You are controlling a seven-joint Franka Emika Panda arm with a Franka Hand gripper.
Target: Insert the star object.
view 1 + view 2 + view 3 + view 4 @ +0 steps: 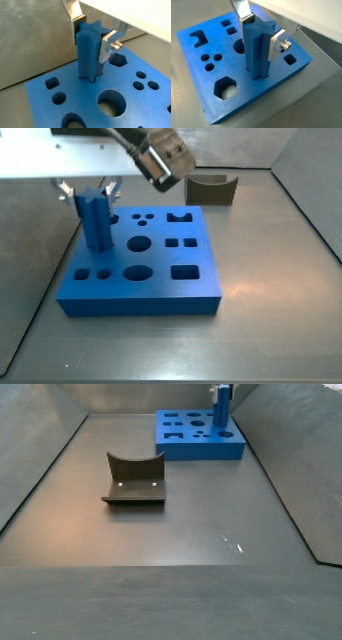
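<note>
The star object point(89, 55), a tall slim blue peg with ridged sides, stands upright with its foot in a star-shaped hole of the wide blue block point(140, 106). My gripper point(90, 40) is at the peg's top, its silver fingers point(105, 47) pressed on opposite sides, shut on it. The same shows in both wrist views: the peg point(256, 55), the gripper point(259, 37), the block point(271, 95). In a side view the peg point(95, 223) rises from the block's left side point(147, 296), under the gripper point(91, 190). It also shows in a side view point(221, 409).
The block point(201, 452) has several other shaped holes. A dark grey curved holder point(211, 190) stands beyond the block; in a side view the holder point(134, 479) lies mid-floor. Grey walls bound the floor.
</note>
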